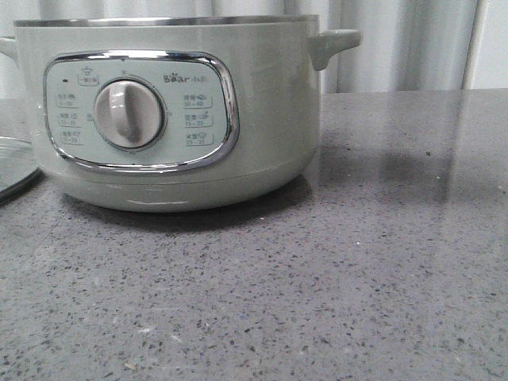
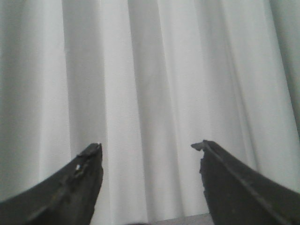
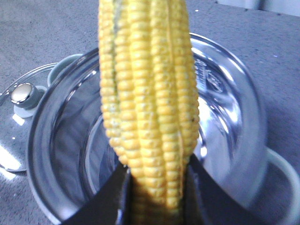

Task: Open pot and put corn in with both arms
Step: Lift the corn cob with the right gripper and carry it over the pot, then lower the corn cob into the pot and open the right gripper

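Your right claw (image 3: 157,187) is clamped on the corn (image 3: 150,103), one finger each side of the cob's near end, cob running straight out from the fingertips. Just past and below it: the pot (image 3: 234,140), open, steel interior bare, corn over its mouth, not touching the walls. Off the pot's left side the glass lid (image 3: 18,122) lies flat on the grey countertop (image 3: 47,28), knob up. Your left claw (image 2: 147,150) is spread wide, gripping nothing; only white curtain (image 2: 154,70) ahead of it.

Kitchen-like setup, speckled grey countertop (image 1: 357,278), white curtains (image 1: 397,40)
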